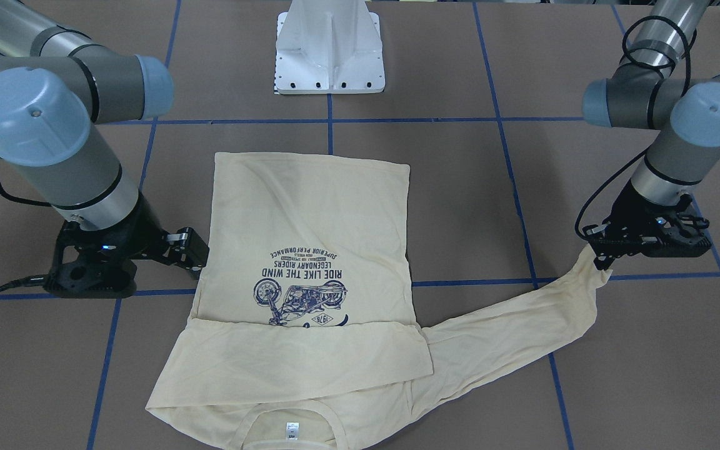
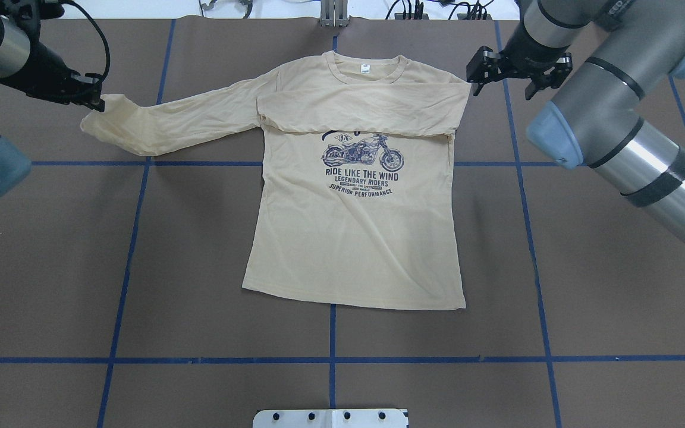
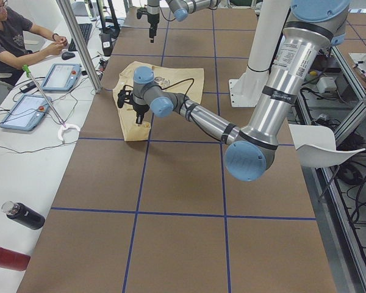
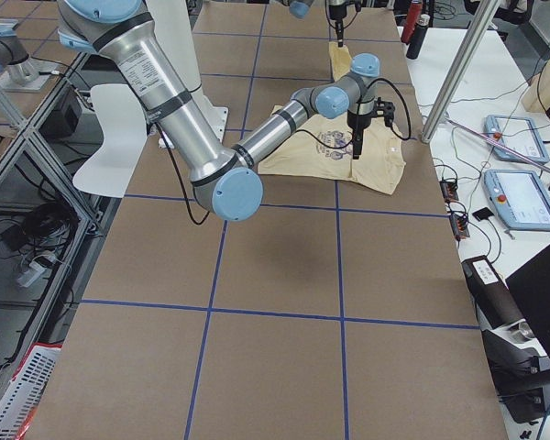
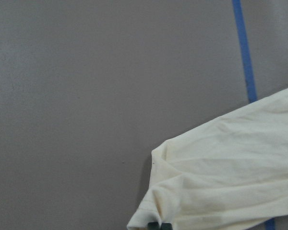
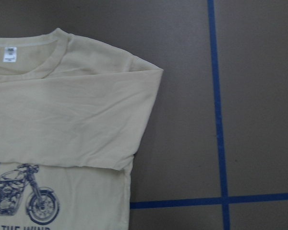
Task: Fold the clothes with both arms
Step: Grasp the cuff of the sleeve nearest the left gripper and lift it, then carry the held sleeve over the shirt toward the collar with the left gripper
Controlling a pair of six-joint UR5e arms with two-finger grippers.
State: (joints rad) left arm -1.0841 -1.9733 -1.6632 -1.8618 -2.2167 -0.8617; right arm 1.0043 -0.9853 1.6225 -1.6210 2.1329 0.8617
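The cream-yellow T-shirt (image 2: 354,238) lies flat on the brown table with its motorcycle print up and its neck label (image 2: 365,68) at the far side. It also shows in the front view (image 1: 310,212). One sleeve (image 2: 366,110) is folded across the chest. The other sleeve (image 2: 188,122) stretches out to the robot's left. My left gripper (image 2: 96,101) is shut on that sleeve's cuff (image 5: 153,211), well above the table. My right gripper (image 2: 506,76) hovers just beside the folded shoulder (image 6: 149,76), open and empty.
The white pedestal base (image 1: 329,56) stands at the robot's side of the table. Blue tape lines (image 2: 330,359) mark a grid on the table. An operator (image 3: 18,36) sits at a side desk with tablets and bottles (image 3: 21,217).
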